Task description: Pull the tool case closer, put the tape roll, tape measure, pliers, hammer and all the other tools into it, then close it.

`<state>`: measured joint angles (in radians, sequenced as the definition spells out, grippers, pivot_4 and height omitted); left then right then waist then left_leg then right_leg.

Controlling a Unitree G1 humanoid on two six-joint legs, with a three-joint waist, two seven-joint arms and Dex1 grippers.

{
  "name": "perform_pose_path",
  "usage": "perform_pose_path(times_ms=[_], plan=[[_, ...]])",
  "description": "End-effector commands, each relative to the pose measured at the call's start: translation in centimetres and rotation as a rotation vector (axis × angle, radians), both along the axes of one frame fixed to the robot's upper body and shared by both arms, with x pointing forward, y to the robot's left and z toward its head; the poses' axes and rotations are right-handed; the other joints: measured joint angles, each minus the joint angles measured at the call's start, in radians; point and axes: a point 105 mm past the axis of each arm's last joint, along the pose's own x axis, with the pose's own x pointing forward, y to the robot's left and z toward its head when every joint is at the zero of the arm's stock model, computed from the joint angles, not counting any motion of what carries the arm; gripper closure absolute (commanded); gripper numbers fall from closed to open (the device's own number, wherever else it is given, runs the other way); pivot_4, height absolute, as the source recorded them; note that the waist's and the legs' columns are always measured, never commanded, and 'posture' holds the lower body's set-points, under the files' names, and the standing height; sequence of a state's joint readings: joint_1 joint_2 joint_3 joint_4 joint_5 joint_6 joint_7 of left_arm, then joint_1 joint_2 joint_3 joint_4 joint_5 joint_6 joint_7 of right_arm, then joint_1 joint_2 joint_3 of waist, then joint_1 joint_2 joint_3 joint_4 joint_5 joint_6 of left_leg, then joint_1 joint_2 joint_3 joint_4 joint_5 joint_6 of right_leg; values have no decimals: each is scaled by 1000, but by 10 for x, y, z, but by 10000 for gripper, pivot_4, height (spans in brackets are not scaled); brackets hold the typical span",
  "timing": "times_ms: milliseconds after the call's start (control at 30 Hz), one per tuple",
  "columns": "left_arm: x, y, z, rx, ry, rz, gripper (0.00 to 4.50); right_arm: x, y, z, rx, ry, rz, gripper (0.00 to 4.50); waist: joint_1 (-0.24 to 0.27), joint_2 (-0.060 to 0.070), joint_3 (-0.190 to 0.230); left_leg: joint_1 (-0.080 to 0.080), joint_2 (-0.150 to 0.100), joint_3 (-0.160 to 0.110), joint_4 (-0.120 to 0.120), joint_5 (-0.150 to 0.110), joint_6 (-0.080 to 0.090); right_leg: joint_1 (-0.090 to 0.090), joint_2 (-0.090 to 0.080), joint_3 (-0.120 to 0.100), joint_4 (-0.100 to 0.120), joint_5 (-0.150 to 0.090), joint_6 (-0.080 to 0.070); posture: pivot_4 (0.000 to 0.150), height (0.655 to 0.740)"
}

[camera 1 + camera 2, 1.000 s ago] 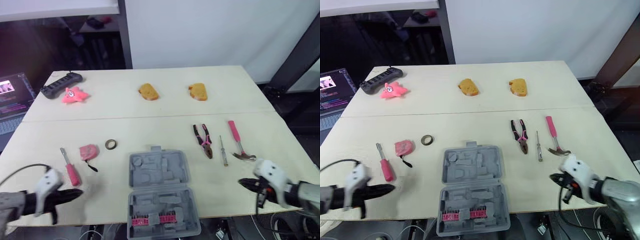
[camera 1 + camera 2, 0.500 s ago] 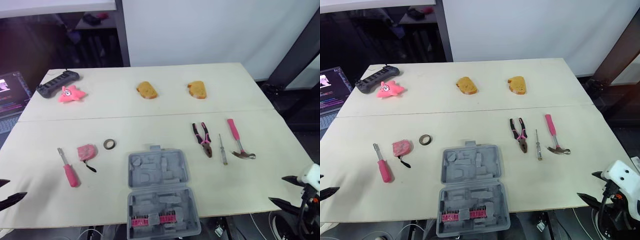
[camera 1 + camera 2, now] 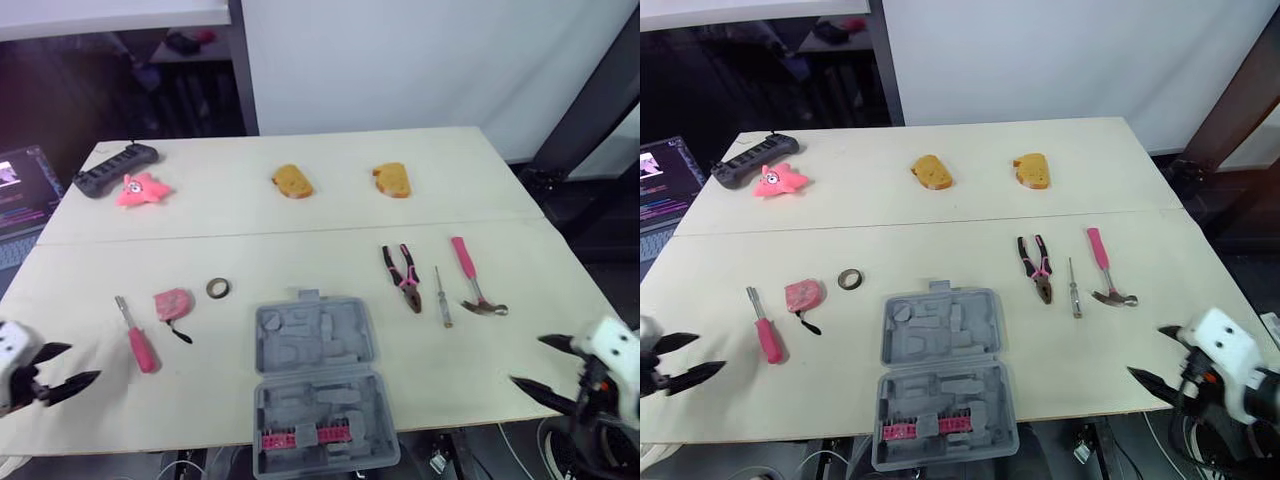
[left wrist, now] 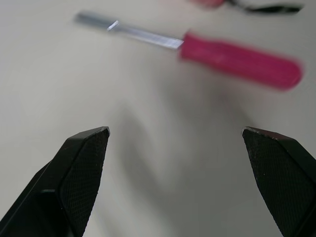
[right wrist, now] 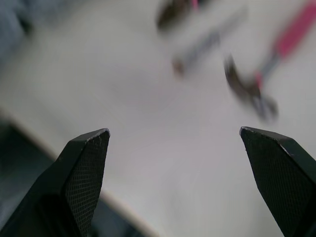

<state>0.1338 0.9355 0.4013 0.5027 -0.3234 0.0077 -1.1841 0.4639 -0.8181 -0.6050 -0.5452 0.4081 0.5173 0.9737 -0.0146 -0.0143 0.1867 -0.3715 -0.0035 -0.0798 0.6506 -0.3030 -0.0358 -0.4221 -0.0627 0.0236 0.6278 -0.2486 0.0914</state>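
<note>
Tool case (image 3: 350,345) lies open at the near edge of the table (image 3: 300,225), both gray halves flat and facing up, with a strip of pink bits (image 3: 305,438) in the nearer half. The molded pockets hold none of the loose tools.

Left of the case lie the tape roll (image 3: 218,289), the pink tape measure (image 3: 172,302) just beside it, and a pink-handled screwdriver (image 3: 136,337) farther left. Right of the case lie the pliers (image 3: 403,278), a slim screwdriver (image 3: 442,297) and the pink-handled hammer (image 3: 470,278), side by side but apart.

The left gripper (image 3: 85,362) hovers at the table's near left corner, near the pink-handled screwdriver, fingers spread wide and empty. The right gripper (image 3: 526,360) hangs at the near right corner, below the hammer, fingers likewise wide apart, holding nothing.

Along the far side sit two bread-shaped toys (image 3: 292,181), a pink star toy (image 3: 140,188) and a black power strip (image 3: 115,167).
</note>
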Motion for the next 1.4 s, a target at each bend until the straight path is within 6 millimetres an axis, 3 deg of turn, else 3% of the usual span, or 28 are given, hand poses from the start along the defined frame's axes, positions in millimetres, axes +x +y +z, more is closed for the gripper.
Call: perform_pose_path(times_ms=[33,100,200,333,567,733,1000,1400], plan=[[17,-24,10,-53,-39,-14,0,11,45,18,122,-85,98,357,0,0,0,0,0,0,0,0,0,0,0,0,1,0,0,1500,7400],[32,-46,12,-112,-62,-12,0,18,83,28,213,-129,198,357,1,0,0,0,0,-1,1,0,0,-1,1,0,2,0,0,1500,7400],[48,-63,14,-107,-88,-34,0,20,120,34,267,-141,313,357,2,0,0,0,0,-2,1,0,0,-1,1,-1,4,0,0,1500,7400],[74,-84,31,-76,-170,-166,0,16,156,35,267,-114,465,357,7,0,0,-1,-2,-3,2,1,-1,-1,1,-2,4,1,1,1500,7400],[104,-104,43,44,-46,-507,0,19,169,36,212,-99,577,357,2,-1,-1,-1,-3,-3,3,2,-3,-1,1,-3,4,1,1,1500,7400],[121,-118,34,155,71,-675,0,24,177,36,184,-112,631,357,-1,-1,-1,-2,-3,-3,3,2,-3,-2,2,-3,5,1,1,1500,7400],[138,-132,27,209,126,-718,0,30,178,33,140,-138,609,357,-2,-2,-1,-4,-3,-4,7,2,-2,-2,3,-3,7,1,2,1500,7400],[141,-134,16,263,175,-711,0,31,179,30,141,-148,555,357,0,-2,-1,-4,-3,-4,13,0,2,-2,3,-3,11,2,2,1500,7400]])
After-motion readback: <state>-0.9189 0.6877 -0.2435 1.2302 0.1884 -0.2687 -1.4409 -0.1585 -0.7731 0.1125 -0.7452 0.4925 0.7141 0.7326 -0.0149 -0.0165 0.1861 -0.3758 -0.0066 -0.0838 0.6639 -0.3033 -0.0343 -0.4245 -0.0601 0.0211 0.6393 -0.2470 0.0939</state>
